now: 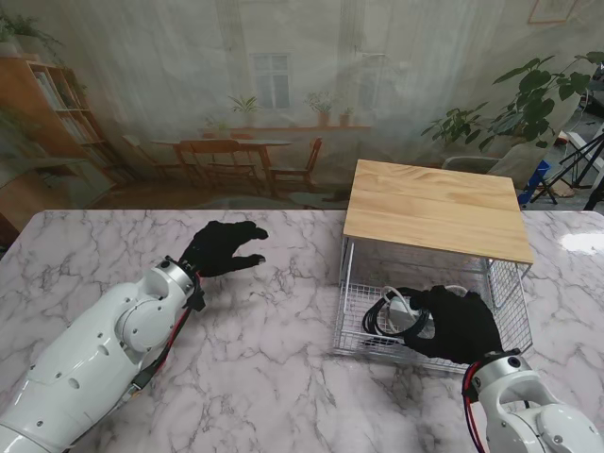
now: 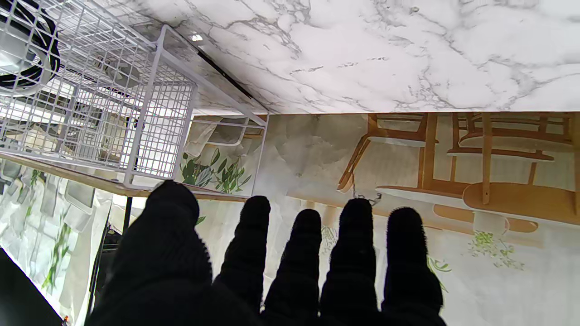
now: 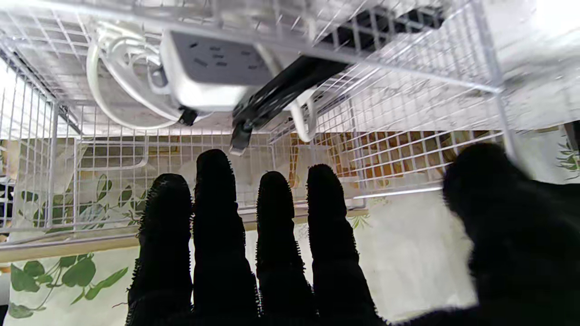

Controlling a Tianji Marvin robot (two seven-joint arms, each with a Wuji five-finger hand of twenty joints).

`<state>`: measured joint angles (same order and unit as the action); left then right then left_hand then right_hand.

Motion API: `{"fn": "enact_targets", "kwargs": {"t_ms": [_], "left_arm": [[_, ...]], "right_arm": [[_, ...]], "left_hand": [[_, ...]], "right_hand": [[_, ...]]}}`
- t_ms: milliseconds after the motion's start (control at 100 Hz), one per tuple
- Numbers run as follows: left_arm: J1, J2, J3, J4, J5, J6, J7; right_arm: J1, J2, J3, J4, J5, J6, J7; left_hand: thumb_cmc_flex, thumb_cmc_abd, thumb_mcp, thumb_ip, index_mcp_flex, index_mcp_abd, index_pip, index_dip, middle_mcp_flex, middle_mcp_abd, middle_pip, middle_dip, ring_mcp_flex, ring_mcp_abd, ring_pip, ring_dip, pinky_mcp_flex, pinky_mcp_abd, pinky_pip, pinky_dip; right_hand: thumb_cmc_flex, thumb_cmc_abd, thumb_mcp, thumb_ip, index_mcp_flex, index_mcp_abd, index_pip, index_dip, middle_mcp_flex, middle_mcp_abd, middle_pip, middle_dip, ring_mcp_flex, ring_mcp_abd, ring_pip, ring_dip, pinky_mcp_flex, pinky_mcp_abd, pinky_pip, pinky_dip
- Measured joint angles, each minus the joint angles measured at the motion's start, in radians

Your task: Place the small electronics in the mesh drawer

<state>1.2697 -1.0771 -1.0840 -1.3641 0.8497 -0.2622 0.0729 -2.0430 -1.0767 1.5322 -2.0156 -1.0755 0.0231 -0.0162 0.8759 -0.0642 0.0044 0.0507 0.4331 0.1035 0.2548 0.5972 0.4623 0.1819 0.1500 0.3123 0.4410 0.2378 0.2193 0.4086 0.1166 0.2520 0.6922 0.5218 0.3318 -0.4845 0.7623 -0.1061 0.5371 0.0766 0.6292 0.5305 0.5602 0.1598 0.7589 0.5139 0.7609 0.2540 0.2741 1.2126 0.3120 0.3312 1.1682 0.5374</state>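
White power strip (image 1: 404,309) and black cable (image 1: 376,316) lie in mesh drawer (image 1: 507,283); right hand (image 1: 460,324) released above, left hand (image 1: 223,247) released at nine o'clock.

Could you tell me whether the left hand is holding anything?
No, the left hand hovers over the bare marble table, fingers spread, holding nothing.

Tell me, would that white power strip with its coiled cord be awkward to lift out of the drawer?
Probably somewhat. The power strip looks like a rigid block, so it should hold its shape. Its white cord lies in loose loops, so it would likely flop and could snag the mesh drawer.
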Motion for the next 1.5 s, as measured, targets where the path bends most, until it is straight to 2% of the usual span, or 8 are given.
{"fn": "enact_targets", "kwargs": {"t_ms": [60,540,640,780,870,1050,1180,1500], "left_arm": [[0.002,0.0,-0.003,-0.001,0.002,0.001,0.0],[0.014,0.001,-0.013,-0.001,0.008,0.01,0.0],[0.014,0.002,-0.013,-0.001,0.009,0.01,0.0],[0.016,0.002,-0.014,0.0,0.01,0.011,0.003],[0.016,0.002,-0.016,0.001,0.01,0.011,0.003],[0.016,0.002,-0.016,0.004,0.011,0.01,0.003],[0.014,0.002,-0.013,0.008,0.011,0.01,0.003],[0.009,0.002,-0.009,0.014,0.01,0.008,0.003]], "right_arm": [[-0.005,0.0,-0.012,-0.001,-0.01,0.008,0.0],[-0.011,0.009,-0.064,0.018,-0.052,0.061,0.072],[0.002,0.012,-0.077,0.033,-0.066,0.071,0.073],[0.021,0.014,-0.091,0.055,-0.09,0.08,0.079],[0.036,0.015,-0.104,0.072,-0.083,0.093,0.073],[0.065,0.015,-0.121,0.106,-0.068,0.105,0.04],[0.085,0.011,-0.134,0.135,-0.026,0.116,-0.012],[0.121,0.004,-0.136,0.153,-0.011,0.111,-0.012]], "left_hand": [[0.0,0.0,0.0,0.0,0.0,0.0,0.0,0.0,0.0,0.0,0.0,0.0,0.0,0.0,0.0,0.0,0.0,0.0,0.0,0.0],[0.0,0.0,0.0,0.0,0.0,0.0,0.0,0.0,0.0,0.0,0.0,0.0,0.0,0.0,0.0,0.0,-0.001,0.0,-0.001,0.001],[0.0,0.0,0.0,0.0,0.0,0.0,-0.001,0.0,0.0,0.0,0.0,0.0,0.0,0.0,0.0,0.0,-0.001,0.0,-0.001,0.001],[0.0,0.0,0.0,0.0,0.0,0.0,-0.003,0.0,0.0,0.0,0.0,0.0,0.0,0.0,0.0,0.0,-0.002,0.0,-0.012,0.001],[0.0,0.0,0.0,0.0,0.0,0.0,-0.003,0.0,0.0,0.0,0.0,0.0,0.0,0.0,0.0,0.0,-0.002,0.0,-0.012,0.001],[0.0,0.0,0.0,0.0,0.0,0.0,-0.003,0.0,0.0,0.0,0.0,0.0,0.0,0.0,0.0,0.001,-0.002,0.0,-0.012,0.001],[0.0,0.0,0.0,0.0,0.0,0.0,-0.003,0.0,0.0,0.0,0.0,0.0,0.0,0.0,0.0,0.001,-0.002,0.0,-0.012,0.001],[0.0,0.0,0.0,0.0,0.0,0.0,-0.003,0.0,0.0,0.0,0.0,0.0,0.0,0.0,0.0,0.001,-0.002,0.0,-0.012,0.002]], "right_hand": [[0.013,0.003,0.004,0.0,0.01,0.0,0.021,0.011,0.025,0.0,0.016,0.011,0.05,0.0,0.027,0.014,0.024,-0.008,0.012,0.0],[0.048,-0.007,0.025,0.0,0.043,-0.016,0.031,0.021,0.048,0.0,0.028,0.05,0.054,-0.004,0.027,0.033,0.029,-0.009,0.011,-0.022],[0.075,-0.051,0.043,0.0,0.054,-0.046,0.03,0.025,0.064,-0.01,0.038,0.064,0.025,-0.063,0.244,0.155,0.049,-0.01,0.035,-0.023],[0.13,-0.067,0.1,0.0,0.095,-0.104,0.054,0.026,0.154,-0.034,0.061,0.066,0.022,-0.132,0.355,0.242,0.121,-0.022,0.085,-0.023],[0.237,-0.094,0.099,-0.079,0.106,-0.176,0.201,-0.098,0.232,-0.061,0.07,0.067,0.055,-0.146,0.395,0.262,0.168,-0.032,0.117,-0.023],[0.381,-0.085,0.111,-0.104,0.187,-0.28,0.333,-0.183,0.43,-0.097,0.068,0.075,0.171,-0.156,0.443,0.274,0.27,-0.033,0.185,-0.023],[0.389,-0.092,0.109,-0.118,0.235,-0.299,0.337,-0.194,0.495,-0.101,0.053,0.085,0.227,-0.152,0.445,0.274,0.309,-0.033,0.211,-0.023],[0.389,-0.112,0.109,-0.139,0.266,-0.302,0.333,-0.205,0.542,-0.101,0.036,0.085,0.262,-0.15,0.445,0.262,0.349,-0.033,0.228,-0.023]]}}
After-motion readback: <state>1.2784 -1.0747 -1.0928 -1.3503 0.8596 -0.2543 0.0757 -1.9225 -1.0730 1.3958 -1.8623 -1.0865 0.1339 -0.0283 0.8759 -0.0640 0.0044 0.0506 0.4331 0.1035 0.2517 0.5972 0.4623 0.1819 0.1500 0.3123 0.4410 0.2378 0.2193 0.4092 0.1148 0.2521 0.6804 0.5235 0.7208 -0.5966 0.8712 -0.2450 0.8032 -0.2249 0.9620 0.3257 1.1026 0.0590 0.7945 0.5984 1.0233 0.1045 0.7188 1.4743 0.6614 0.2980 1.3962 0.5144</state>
